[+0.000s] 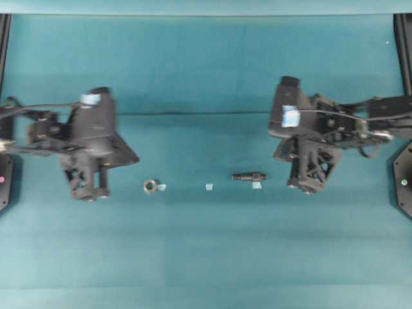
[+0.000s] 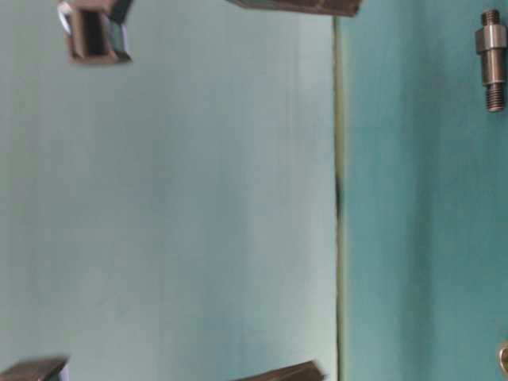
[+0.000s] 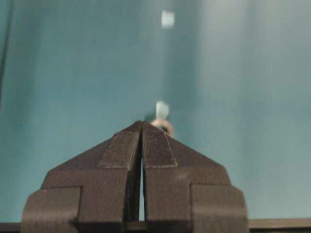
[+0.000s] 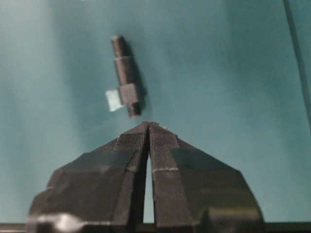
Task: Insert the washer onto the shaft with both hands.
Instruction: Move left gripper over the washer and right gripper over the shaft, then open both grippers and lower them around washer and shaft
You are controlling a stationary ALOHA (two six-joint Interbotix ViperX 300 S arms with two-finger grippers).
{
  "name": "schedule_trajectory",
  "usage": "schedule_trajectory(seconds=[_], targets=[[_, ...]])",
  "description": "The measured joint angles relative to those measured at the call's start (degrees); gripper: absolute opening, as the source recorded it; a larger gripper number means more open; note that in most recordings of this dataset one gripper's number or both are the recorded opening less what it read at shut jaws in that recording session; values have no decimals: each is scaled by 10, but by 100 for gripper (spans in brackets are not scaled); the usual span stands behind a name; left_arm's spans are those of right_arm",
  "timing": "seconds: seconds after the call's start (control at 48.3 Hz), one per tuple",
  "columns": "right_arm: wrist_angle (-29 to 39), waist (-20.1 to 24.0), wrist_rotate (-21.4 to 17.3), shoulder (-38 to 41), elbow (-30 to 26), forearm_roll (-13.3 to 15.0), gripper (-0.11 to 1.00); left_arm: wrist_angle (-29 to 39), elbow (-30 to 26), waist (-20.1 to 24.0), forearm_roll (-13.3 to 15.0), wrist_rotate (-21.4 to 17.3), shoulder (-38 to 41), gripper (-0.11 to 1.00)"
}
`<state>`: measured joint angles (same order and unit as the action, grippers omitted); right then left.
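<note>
Overhead view: washer (image 1: pixel 150 186) lies on teal counter (image 1: pixel 206 257), shaft (image 1: pixel 248 176) well apart to its right. Left end effector (image 3: pixel 142 127) pinched shut, empty, near washer. Right end effector (image 4: pixel 148 127) shut, empty, near shaft. Nothing picked up; all work left.

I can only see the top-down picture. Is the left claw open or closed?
Observer: Closed. In its wrist view the left claw has its fingertips pressed together, holding nothing.
Child: And the other one?
Observer: The right claw is closed and empty too.
Child: Is it pointing at the shaft?
Observer: Yes, the shaft lies just beyond its tips, not touching, with a tape square beside the thick end.
Child: Where's the washer?
Observer: The washer peeks out just behind the left claw's tips.
</note>
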<state>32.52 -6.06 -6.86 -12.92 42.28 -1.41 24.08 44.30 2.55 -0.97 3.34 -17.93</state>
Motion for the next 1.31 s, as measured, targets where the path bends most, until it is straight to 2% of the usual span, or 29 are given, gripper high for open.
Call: schedule_trajectory(seconds=[0.249,0.456,0.58,0.663,0.787,1.305], targets=[[9,2,0,47,-24,4,-8,39,-31,1,-2,-3,61,1],[43,18,4,78,-48,5,-8,72,-36,1,-2,-9,76,1],[36,25,36,89,-49,8,-8,74,-36,2,-2,-15,79,1],[25,27,77,92,-49,9,-8,75,-36,3,-3,-23,79,1],[14,28,120,94,-49,9,-8,75,-36,4,-3,-35,82,1],[-13,28,131,124,-50,9,-6,69,-36,4,-3,-36,86,1]])
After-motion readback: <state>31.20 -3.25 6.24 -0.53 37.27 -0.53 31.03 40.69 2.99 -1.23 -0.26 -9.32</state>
